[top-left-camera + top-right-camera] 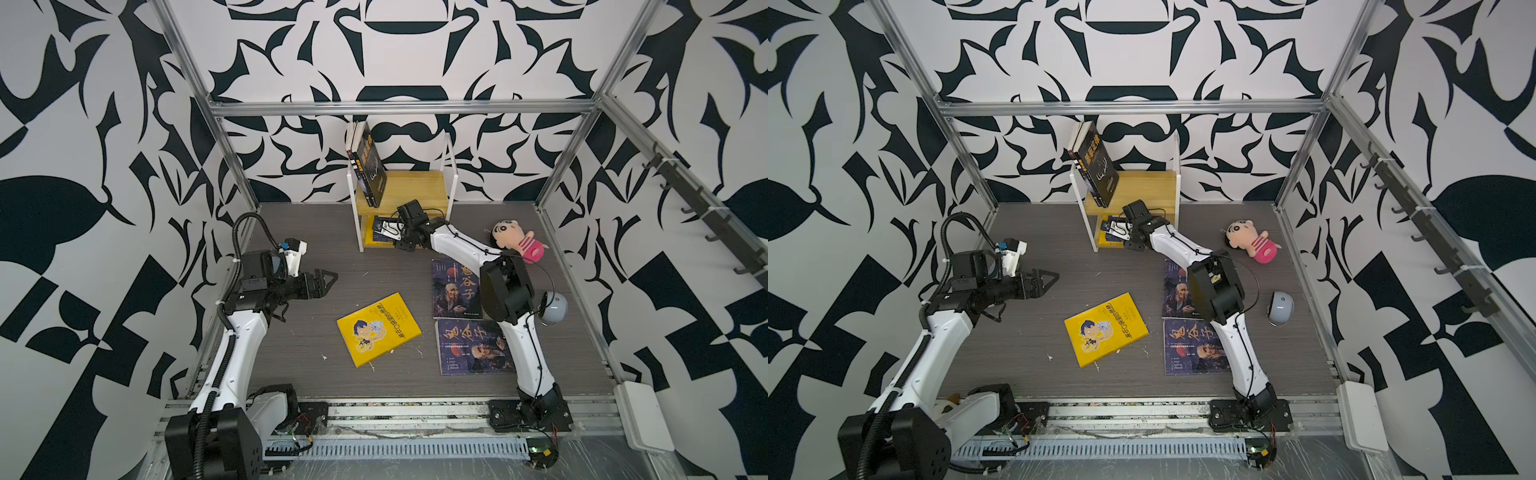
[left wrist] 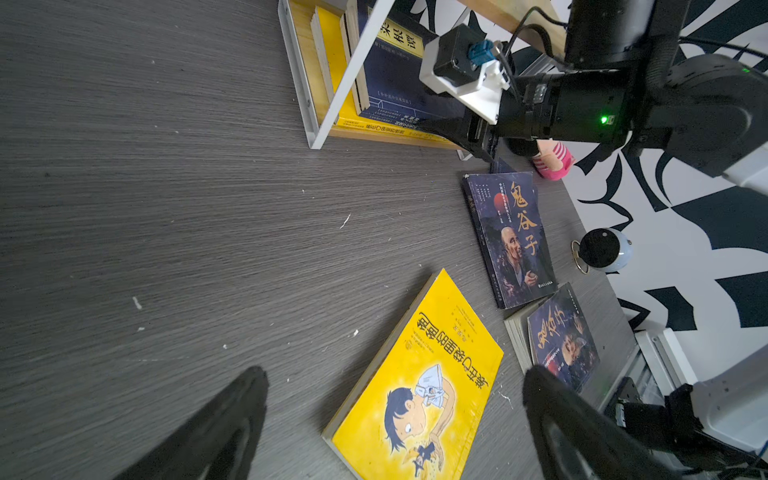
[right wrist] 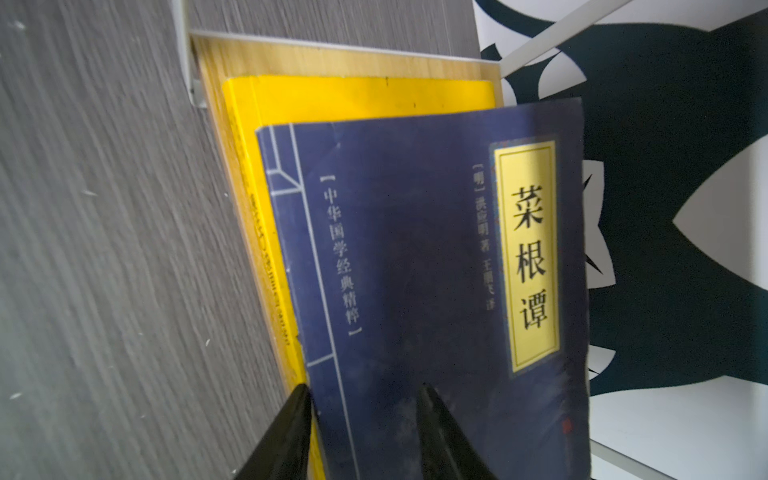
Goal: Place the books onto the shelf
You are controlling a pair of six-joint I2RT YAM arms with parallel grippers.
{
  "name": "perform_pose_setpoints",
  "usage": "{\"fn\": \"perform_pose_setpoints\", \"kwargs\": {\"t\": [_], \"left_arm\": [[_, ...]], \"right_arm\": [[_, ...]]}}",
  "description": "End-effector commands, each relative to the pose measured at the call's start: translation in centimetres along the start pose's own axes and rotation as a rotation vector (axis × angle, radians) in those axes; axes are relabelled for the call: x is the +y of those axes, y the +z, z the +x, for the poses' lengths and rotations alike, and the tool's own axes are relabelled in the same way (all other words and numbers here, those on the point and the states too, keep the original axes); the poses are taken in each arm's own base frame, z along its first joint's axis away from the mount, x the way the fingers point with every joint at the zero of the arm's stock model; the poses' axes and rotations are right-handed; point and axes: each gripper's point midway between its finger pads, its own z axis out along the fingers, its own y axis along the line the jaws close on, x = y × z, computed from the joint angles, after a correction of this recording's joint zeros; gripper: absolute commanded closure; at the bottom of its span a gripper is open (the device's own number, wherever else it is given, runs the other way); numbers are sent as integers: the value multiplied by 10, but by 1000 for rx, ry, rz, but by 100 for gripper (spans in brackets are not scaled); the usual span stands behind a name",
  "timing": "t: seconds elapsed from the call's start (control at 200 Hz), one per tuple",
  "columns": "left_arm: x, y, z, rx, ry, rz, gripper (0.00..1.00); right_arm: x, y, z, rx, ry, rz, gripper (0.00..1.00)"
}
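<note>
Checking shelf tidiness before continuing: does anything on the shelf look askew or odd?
Yes: the black books on the shelf's top tier lean against its left frame rather than standing upright. Small white scraps litter the table.

In both top views, right of centre, the right arm covers part of both portrait books, and the fingertips of the right gripper vanish in the lower tier of the shelf. The right wrist view cuts off the navy book; whether the jaws pinch it is unclear.
</note>
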Motion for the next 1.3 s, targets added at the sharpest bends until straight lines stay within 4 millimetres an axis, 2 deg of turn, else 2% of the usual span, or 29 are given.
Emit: {"fn": "perform_pose_setpoints", "kwargs": {"t": [0.0, 0.335, 0.47, 0.59, 0.785, 0.97, 1.095, 1.22, 1.295], "left_arm": [[-1, 1, 3, 8, -14, 21, 0], [0, 1, 3, 8, -18, 17, 1], [0, 1, 3, 5, -15, 18, 0], [2, 0, 4, 8, -19, 9, 1], [0, -2, 7, 15, -49, 10, 1], [-17, -5, 0, 4, -256, 100, 0], [-6, -1, 9, 26, -342, 53, 0], [-2, 2, 23, 80, -451, 35, 0], [2, 5, 35, 137, -554, 20, 0]], "right_arm": [[-34, -19, -21, -59, 30, 93, 60], [-40, -25, -22, -65, 38, 102, 65], [-40, -34, -26, -80, 41, 92, 58], [-35, -58, -35, -102, 65, 72, 51], [1, -109, -45, -144, 194, -60, 43], [42, -150, -42, -177, 383, -108, 41], [75, -173, -40, -211, 510, -127, 38], [95, -189, -28, -158, 720, -82, 38], [107, -193, -13, -122, 894, -89, 39]]}}
